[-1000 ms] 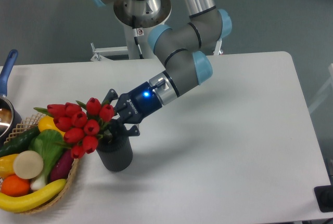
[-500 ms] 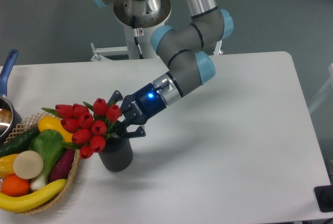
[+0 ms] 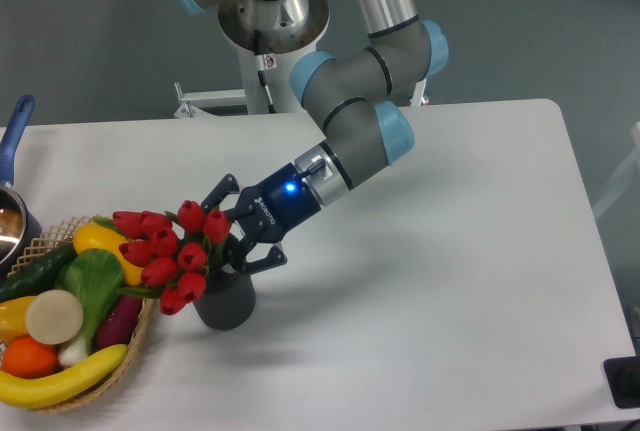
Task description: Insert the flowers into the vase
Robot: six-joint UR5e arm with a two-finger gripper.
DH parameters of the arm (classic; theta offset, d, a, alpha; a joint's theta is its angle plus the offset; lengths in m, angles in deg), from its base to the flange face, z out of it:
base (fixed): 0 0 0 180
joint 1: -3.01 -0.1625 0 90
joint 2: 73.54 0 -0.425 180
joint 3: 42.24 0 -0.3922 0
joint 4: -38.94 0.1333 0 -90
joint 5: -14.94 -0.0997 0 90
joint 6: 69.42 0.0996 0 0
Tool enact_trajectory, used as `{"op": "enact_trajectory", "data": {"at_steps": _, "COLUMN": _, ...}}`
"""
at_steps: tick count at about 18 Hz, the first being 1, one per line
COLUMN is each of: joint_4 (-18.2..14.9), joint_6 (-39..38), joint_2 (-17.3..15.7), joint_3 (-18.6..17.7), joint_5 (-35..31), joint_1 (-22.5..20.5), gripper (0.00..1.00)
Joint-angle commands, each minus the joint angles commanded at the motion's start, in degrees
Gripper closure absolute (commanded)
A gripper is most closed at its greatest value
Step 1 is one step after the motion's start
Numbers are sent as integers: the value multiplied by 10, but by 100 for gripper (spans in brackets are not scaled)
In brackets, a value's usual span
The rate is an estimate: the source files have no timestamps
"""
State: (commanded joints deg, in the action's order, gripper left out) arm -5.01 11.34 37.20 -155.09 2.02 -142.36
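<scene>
When set against the view a second back, shows nothing shifted on the white desk (image 3: 450, 281) itself. Reaches down from upper centre toward lower left as the grey-and-blue arm (image 3: 350, 121), now drawn slightly right of where it was. Leaves the wicker basket (image 3: 140, 336) of fruit and vegetables at the lower left edge untouched.

Finds the flowers (image 3: 170, 251) lower in the frame than before, red buds leaning left over the basket rim, stems going down into the mouth of the vase (image 3: 225, 301). Places that vase upright at lower left of centre, just beside the basket. Cannot tell how deep the stems sit, hidden as they are by leaves and buds.

Shows the pincer (image 3: 232, 234) spread wide now, one finger above the leaves and one lower right by the vase top, no longer closed on the stems as it seemed a second ago. Cannot tell whether either finger touches a leaf.

Reads, as a judgement, like a release, with the bunch carried by the vase alone. Leaves mainly a clean retreat up and right, without snagging leaves or nudging the vase. Given the top-heavy lean to the left, risks a topple toward the basket.
</scene>
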Motion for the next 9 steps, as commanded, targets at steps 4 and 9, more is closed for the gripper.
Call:
{"op": "enact_trajectory", "data": {"at_steps": 4, "joint_4": -1, "joint_6": 17, "joint_2": -3, "joint_3": -4, "joint_5": -1, "joint_1": -21, "gripper": 0}}
{"op": "enact_trajectory", "data": {"at_steps": 9, "joint_4": -1, "joint_6": 39, "joint_2": -68, "joint_3": -15, "joint_5": -93, "joint_1": -63, "gripper": 0}}
